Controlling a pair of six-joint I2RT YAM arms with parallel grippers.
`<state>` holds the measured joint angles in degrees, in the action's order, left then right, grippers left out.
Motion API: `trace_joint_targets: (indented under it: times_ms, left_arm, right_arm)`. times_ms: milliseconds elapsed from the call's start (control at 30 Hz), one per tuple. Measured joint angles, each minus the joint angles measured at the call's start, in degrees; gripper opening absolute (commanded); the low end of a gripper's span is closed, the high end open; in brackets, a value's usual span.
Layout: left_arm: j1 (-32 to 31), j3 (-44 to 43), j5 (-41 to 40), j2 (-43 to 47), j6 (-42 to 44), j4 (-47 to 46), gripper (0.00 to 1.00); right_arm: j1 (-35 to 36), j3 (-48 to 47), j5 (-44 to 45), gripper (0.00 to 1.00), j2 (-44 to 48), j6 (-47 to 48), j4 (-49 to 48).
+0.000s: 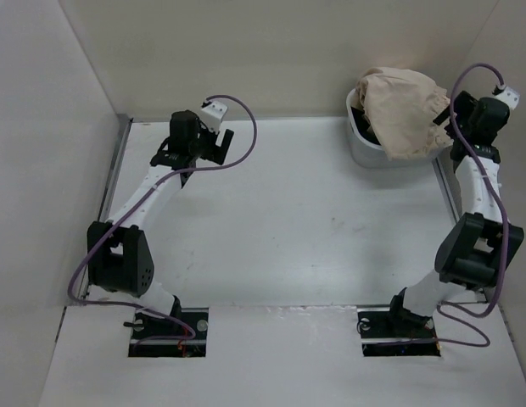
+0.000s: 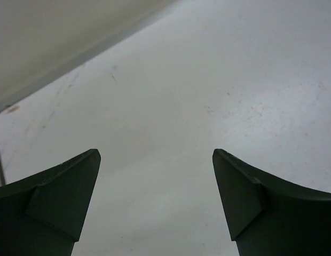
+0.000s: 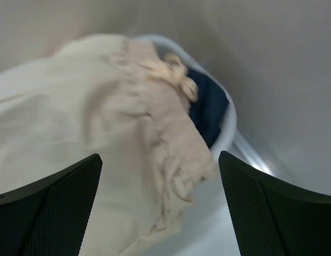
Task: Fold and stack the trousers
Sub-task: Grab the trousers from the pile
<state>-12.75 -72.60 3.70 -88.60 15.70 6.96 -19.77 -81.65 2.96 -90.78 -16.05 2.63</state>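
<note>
Task status: not yet started in any visible respect. The trousers (image 1: 403,110) lie as an unfolded heap over the top of the white laundry basket (image 1: 365,154) at the far right corner of the table (image 1: 314,220), with cloth spilling over the rim on the side towards the right arm. No fold has been made and no stack exists on the table. Remaining work, as judged from this layout: lift the trousers out of the basket, spread them flat on the table, fold them, and set them down as the stack. The right gripper (image 3: 160,157) is released, its jaws standing wide apart just in front of the gathered beige cloth and grasping nothing. The left gripper (image 2: 156,154) is likewise released, held above bare table at the far left, well apart from the basket. Limits of observation: the legs and the full length of the trousers are bunched together and cannot be traced. A navy garment (image 3: 208,109) shows inside the basket beneath them, but what else the basket holds is covered. The right wrist view is blurred, so whether the fingertips touch the cloth cannot be determined.
</note>
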Motion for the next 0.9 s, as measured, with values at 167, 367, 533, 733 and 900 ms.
trace_joint_targets:
  times_ms: [167,367,533,733,900]
  left_arm:
    - [-1.33,-1.40,2.01,-4.20,-1.49,5.95,0.86]
    - [-1.60,-1.40,2.45,-6.12,-1.66,8.15,0.86]
    - [-0.96,-1.42,2.38,-6.47,-1.68,8.28,0.86]
    - [-0.42,-1.73,2.34,-6.69,-1.81,8.31,0.86]
    - [-0.39,-2.08,2.36,-6.91,-1.84,8.26,0.87]
  right_arm:
    - [-2.29,0.00,0.13,0.91,-6.62,-12.28,6.32]
    - [-1.81,-1.84,-0.33,0.72,-11.61,-20.04,7.43]
    - [-2.03,-2.03,-0.26,0.29,-12.55,-23.34,7.50]
    - [-1.53,-3.48,2.23,0.00,-12.44,-22.16,7.69]
    - [2.12,-5.90,5.73,0.00,-10.71,-18.40,9.05]
